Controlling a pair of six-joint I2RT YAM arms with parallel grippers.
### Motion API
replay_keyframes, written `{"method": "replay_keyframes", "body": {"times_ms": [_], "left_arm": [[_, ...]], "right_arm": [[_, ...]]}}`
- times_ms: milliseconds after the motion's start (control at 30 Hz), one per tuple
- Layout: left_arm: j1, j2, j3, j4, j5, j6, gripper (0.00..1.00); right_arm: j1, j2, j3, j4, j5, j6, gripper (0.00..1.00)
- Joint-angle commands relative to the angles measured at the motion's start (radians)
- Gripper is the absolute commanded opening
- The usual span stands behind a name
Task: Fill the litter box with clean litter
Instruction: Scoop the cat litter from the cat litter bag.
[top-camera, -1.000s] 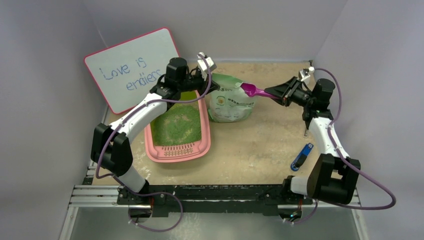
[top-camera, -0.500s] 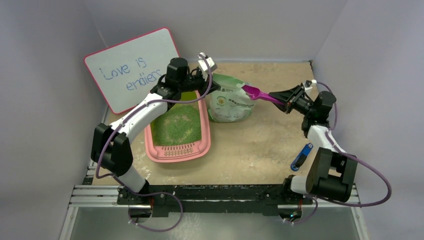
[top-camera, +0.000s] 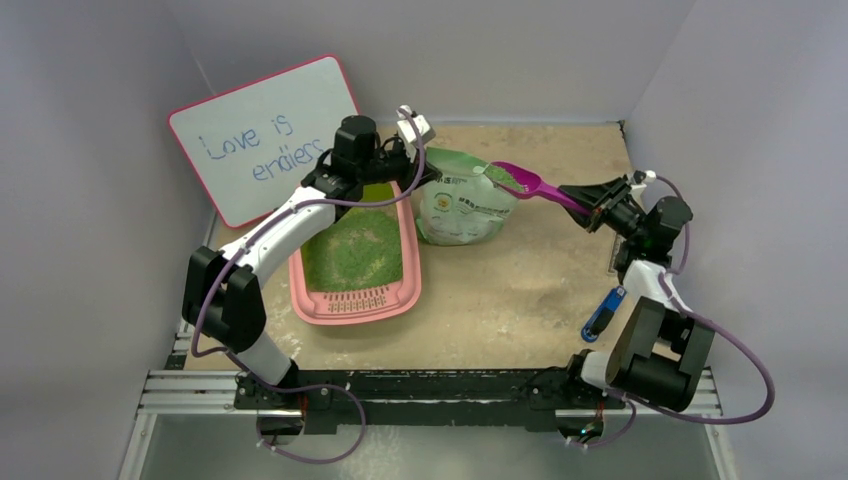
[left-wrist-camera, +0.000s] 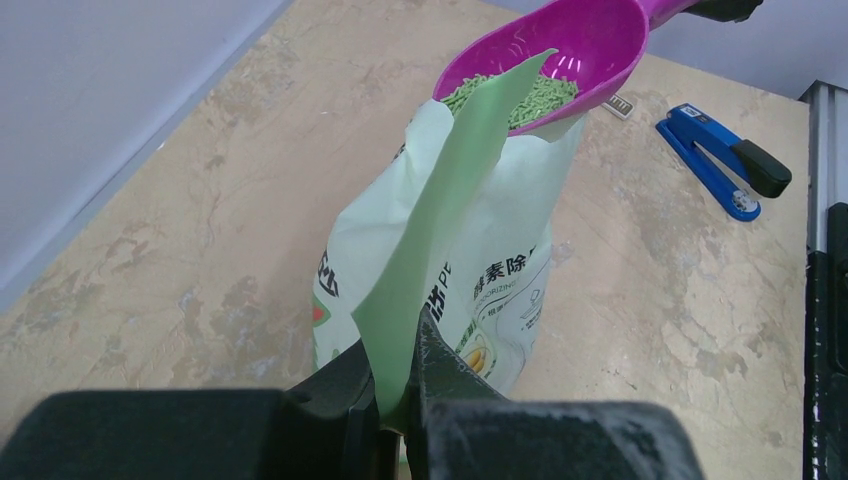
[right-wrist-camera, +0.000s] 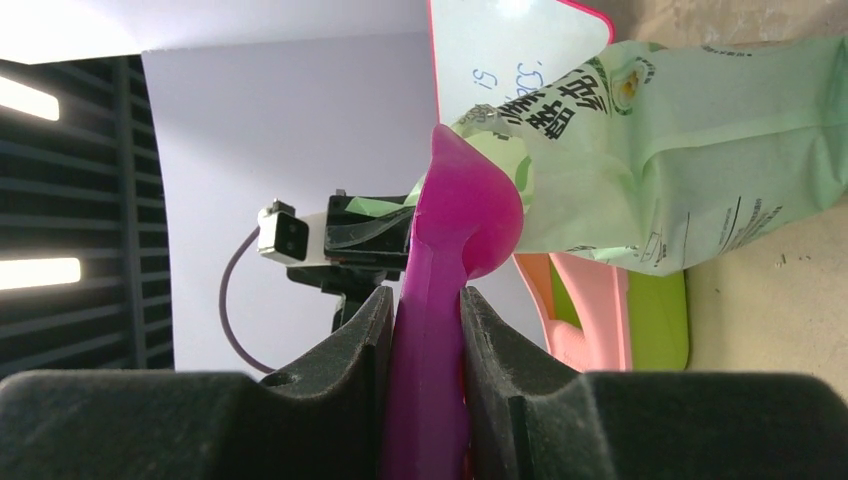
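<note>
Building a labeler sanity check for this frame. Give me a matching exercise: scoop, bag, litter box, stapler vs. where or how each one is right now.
Things:
1. magenta scoop
2. pale green bag
3. litter box
4. blue stapler

States:
A. lies loose on the table, nothing touching it
B. top flap pinched in the left fingers
C. holds a layer of clean litter
D. handle gripped in the right fingers, bowl loaded with green granules at the bag's mouth

Pairs: 1-D, 2-B, 3-C, 4-A
</note>
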Motion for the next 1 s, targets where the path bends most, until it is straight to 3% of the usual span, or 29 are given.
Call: {"method": "replay_keyframes", "body": {"times_ms": [0, 267, 433, 767, 867, 967], "left_arm": [[0.004, -0.017, 0.053, 0.119, 0.003, 0.008, 0.00], [0.004, -0.017, 0.060, 0.119, 0.005, 0.010, 0.00], [0.004, -0.017, 0.061, 0.119, 0.001, 0.011, 0.00], [0.004, -0.014, 0.063, 0.122, 0.004, 0.008, 0.00], [0.004, -0.013, 0.063, 0.123, 0.001, 0.007, 0.00], [0.004, -0.011, 0.062, 0.124, 0.000, 0.007, 0.00]], "right_arm": [[-0.012, -0.036, -0.013, 0.049, -0.020, 0.015, 0.00], [-0.013, -0.037, -0.018, 0.005, -0.018, -0.013, 0.00], [-0.014, -0.025, -0.071, 0.149, -0.014, 0.081, 0.00], [-0.015, -0.039, -0.074, 0.122, -0.002, 0.060, 0.00], [-0.015, -0.020, -0.107, 0.277, -0.004, 0.162, 0.00], [-0.014, -0.006, -0.136, 0.322, 0.001, 0.182, 0.00]]}}
